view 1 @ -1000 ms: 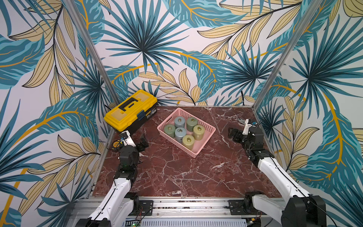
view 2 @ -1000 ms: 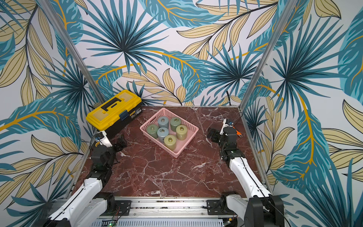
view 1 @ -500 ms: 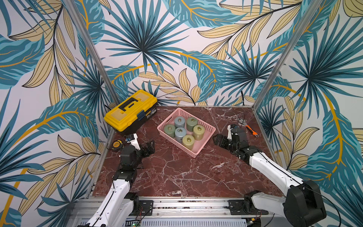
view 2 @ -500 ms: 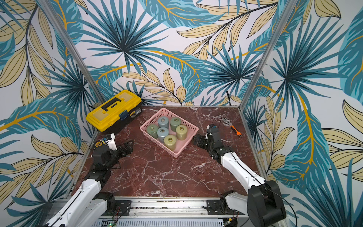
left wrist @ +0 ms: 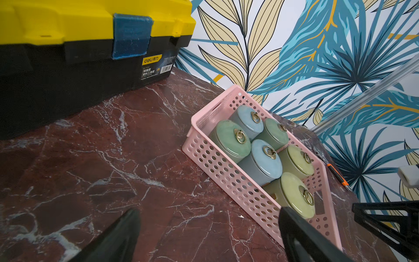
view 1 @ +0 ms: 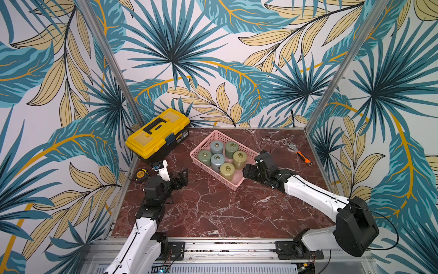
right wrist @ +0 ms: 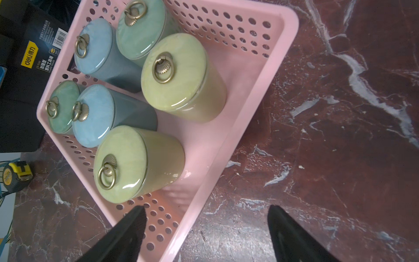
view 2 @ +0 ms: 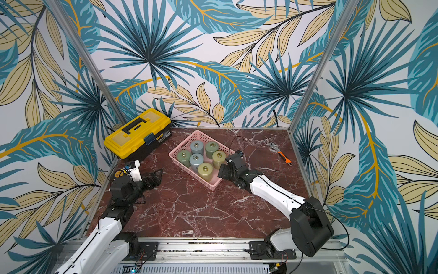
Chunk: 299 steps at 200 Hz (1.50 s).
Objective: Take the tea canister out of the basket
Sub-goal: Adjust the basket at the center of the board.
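Note:
The pink basket (view 1: 203, 141) (view 2: 182, 142) stands mid-table and holds several upright tea canisters with ring-pull lids, blue, green and yellow-green. My right gripper (view 1: 250, 166) (view 2: 224, 165) is open at the basket's near right corner, close to a yellow-green canister (view 1: 227, 171) (right wrist: 120, 165). In the right wrist view the gripper (right wrist: 205, 211) straddles the basket wall (right wrist: 226, 145): one finger over the perforated side, the other over bare table. It holds nothing. My left gripper (view 1: 181, 179) (left wrist: 208, 213) is open above the table, left of the basket (left wrist: 226, 179).
A yellow-and-black toolbox (view 1: 157, 132) sits at the back left, with a tape measure (view 1: 141, 174) beside the left arm. An orange-handled wrench (view 1: 299, 153) lies near the right wall. Patterned walls close three sides of the marble table (view 1: 213, 213).
My right arm has swung in from the right edge to the basket's corner, and its jaws have narrowed slightly. The left gripper has shifted a little toward the basket.

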Available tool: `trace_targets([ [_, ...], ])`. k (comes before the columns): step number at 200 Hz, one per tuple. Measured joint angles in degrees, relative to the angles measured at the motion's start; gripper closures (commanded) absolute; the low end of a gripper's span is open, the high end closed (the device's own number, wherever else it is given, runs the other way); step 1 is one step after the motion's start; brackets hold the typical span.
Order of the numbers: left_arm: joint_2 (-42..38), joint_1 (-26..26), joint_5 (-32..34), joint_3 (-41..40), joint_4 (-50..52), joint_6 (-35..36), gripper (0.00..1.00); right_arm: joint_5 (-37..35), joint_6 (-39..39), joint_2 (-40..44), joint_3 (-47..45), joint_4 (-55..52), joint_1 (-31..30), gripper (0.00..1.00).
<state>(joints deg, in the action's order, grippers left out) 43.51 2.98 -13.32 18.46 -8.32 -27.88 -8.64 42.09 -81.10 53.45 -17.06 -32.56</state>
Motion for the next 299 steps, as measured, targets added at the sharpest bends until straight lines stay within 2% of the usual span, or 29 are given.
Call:
trace_targets([
  [59,-1.4,0.0,0.2,0.0,0.0,0.6,0.0,-2.1,2.0,-5.3,2.3,-1.2,-2.1,0.3],
  [131,-1.4,0.0,0.2,-0.1,0.0,0.7,0.0,-2.0,4.1,-10.0,3.5,-1.2,-2.9,0.54],
  [208,-1.4,0.0,0.0,-0.1,0.1,1.0,0.0,-2.3,5.5,-10.6,4.7,-1.5,-3.1,0.78],
  [236,-1.4,0.0,-0.2,-0.1,0.1,1.5,0.0,-3.0,5.5,-10.6,4.8,-1.8,-1.9,0.83],
  [299,1.2,1.0,-1.0,0.4,2.6,1.9,0.0,-1.2,0.7,-8.8,3.0,-1.0,2.8,0.83],
])
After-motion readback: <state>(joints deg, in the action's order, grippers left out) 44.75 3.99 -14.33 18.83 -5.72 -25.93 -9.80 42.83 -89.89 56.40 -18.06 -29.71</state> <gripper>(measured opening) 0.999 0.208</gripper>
